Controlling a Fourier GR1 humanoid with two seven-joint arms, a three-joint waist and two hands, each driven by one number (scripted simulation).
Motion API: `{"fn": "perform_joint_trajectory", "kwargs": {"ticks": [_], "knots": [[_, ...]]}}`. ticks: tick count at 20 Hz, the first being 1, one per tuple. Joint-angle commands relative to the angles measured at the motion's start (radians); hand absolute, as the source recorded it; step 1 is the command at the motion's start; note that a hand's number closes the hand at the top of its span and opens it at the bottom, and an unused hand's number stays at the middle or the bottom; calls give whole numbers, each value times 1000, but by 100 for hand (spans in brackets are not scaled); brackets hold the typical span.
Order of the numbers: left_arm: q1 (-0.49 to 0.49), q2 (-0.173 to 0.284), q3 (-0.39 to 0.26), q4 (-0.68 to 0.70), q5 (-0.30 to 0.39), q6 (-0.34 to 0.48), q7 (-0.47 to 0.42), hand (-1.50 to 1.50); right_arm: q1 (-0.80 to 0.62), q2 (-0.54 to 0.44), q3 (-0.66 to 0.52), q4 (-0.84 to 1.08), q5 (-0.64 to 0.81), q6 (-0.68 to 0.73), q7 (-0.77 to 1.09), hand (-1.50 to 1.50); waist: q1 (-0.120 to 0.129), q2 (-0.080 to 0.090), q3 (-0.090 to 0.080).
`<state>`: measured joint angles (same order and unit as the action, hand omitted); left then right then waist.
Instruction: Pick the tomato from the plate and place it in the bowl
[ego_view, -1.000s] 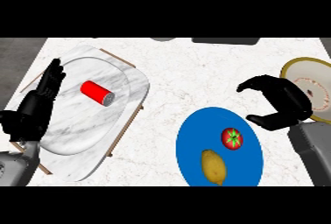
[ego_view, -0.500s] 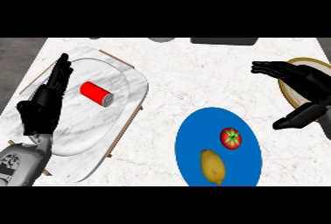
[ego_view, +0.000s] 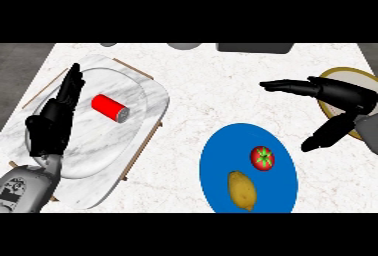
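Note:
A red tomato (ego_view: 262, 157) with a green stem lies on the blue plate (ego_view: 221, 165), beside a yellow lemon (ego_view: 241, 190). My right hand (ego_view: 341, 95) hovers at the right edge, open, fingers stretched left and thumb hanging down toward the plate's right rim; it holds nothing. It covers much of the white bowl with a gold rim (ego_view: 347, 75) at the far right. My left hand (ego_view: 52, 125) stands open at the left, fingers up, resting.
A marble tray on a wooden frame (ego_view: 144, 107) fills the left side, with a red can (ego_view: 110, 107) lying on it. Grey objects (ego_view: 255, 47) line the counter's far edge.
My right hand has opened from a curl and moved slightly farther out, over the bowl. The left hand has risen slightly. Tomato and lemon have not moved.

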<state>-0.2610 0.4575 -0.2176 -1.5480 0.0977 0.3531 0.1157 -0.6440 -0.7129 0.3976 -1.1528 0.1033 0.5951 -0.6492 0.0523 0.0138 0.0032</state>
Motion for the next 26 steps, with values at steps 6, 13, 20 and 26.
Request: {"fn": "perform_joint_trajectory", "kwargs": {"ticks": [6,13,20,26], "knots": [[-14,-23,-6,24,-36,10,18,0,-74,2,230,22,171,76,-226,-150,-19,-3,-2],[3,-19,29,2,-42,1,13,0,-127,59,362,67,301,-9,-172,-150,-28,-9,-3],[-17,-31,62,11,-38,-44,51,0,-143,166,401,227,441,-113,-153,-150,-35,-9,-3],[59,-58,65,-66,-88,-23,42,0,-103,178,384,305,493,-165,-233,-150,-37,-12,-3]]}}
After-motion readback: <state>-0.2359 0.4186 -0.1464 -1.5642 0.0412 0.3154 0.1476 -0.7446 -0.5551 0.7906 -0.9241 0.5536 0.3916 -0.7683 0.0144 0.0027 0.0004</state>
